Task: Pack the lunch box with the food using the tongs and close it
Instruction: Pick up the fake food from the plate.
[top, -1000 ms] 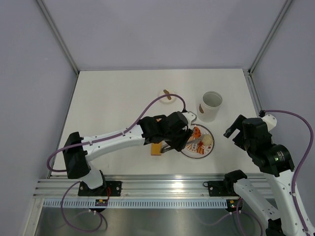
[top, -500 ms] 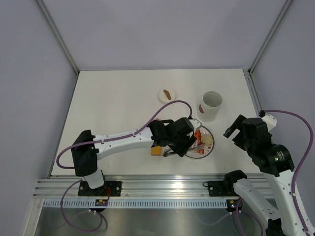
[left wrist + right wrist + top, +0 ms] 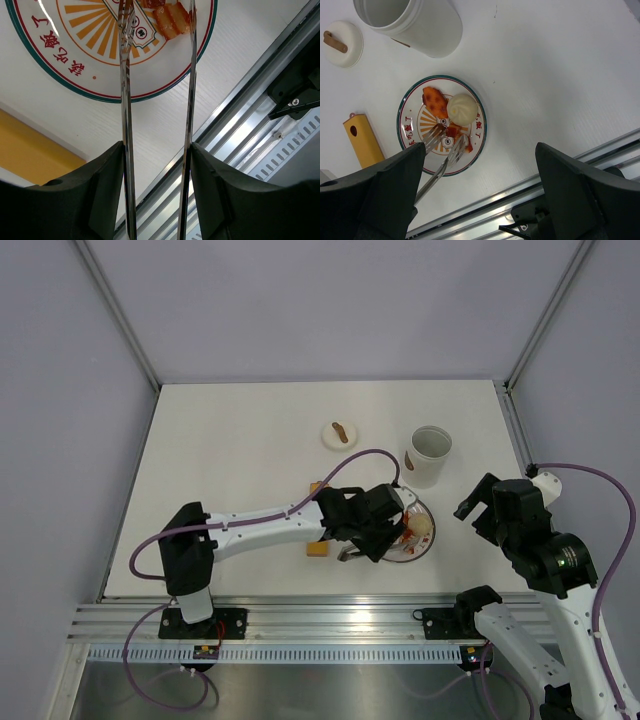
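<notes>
Your left gripper [image 3: 157, 147] clamps the tongs [image 3: 125, 100]; their tips lie over the plate [image 3: 60, 75], at the orange-red food [image 3: 170, 15]. Your right gripper [image 3: 480, 150] stands wide and empty, right of the plate. The lunch box [image 3: 430, 455] stands uncapped just beyond the plate.

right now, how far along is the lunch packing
Done: left claw grips the tongs. In hand: their tips straddle a red piece on the plate. Left: that piece, the bun and the orange piece go into the open box, then the lid, lying apart, goes on.
</notes>
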Controlling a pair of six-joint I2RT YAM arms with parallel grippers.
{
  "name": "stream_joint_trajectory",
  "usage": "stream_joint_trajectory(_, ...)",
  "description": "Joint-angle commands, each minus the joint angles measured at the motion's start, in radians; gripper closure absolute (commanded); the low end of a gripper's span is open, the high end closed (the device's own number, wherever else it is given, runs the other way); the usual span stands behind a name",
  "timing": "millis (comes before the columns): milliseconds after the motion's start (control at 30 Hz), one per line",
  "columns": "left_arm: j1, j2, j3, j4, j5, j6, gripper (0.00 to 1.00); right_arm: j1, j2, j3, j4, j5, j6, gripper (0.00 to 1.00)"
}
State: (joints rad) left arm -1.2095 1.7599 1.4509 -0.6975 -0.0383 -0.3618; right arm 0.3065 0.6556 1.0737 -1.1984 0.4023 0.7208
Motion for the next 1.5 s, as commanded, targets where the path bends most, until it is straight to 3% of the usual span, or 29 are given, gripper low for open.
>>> stream_joint_trajectory(0, -0.005, 0.009, 0.065, 0.046, -0.026, 0.012, 0.45, 0.000, 0.009, 0.026, 0.013, 0.012, 0.012, 0.01)
stream_joint_trajectory(333, -0.005, 0.033, 0.082, 0.044, -0.061, 0.017, 0.52, 0.003, 0.013, 0.026, 0.016, 0.013, 0.011, 0.01)
stream_joint_trajectory(500, -0.004, 0.029, 0.083, 0.039, -0.066, 0.015, 0.67, 0.002, 0.018, 0.023, 0.020, 0.010, 0.011, 0.01)
stream_joint_trajectory(900, -0.004, -0.100, 0.123, -0.098, -0.146, 0.075, 0.86, 0.003, 0.026, 0.015, 0.036, 0.003, 0.009, 0.01)
stream_joint_trajectory(1167, 0.045, -0.142, 0.268, -0.177, -0.206, 0.138, 0.88, 0.002, 0.027, 0.012, 0.049, -0.007, 0.008, 0.01)
stream_joint_trajectory(1467, 0.129, -0.008, 0.538, -0.132, -0.146, 0.187, 0.89, 0.002, 0.012, 0.023, 0.025, 0.006, 0.009, 0.00)
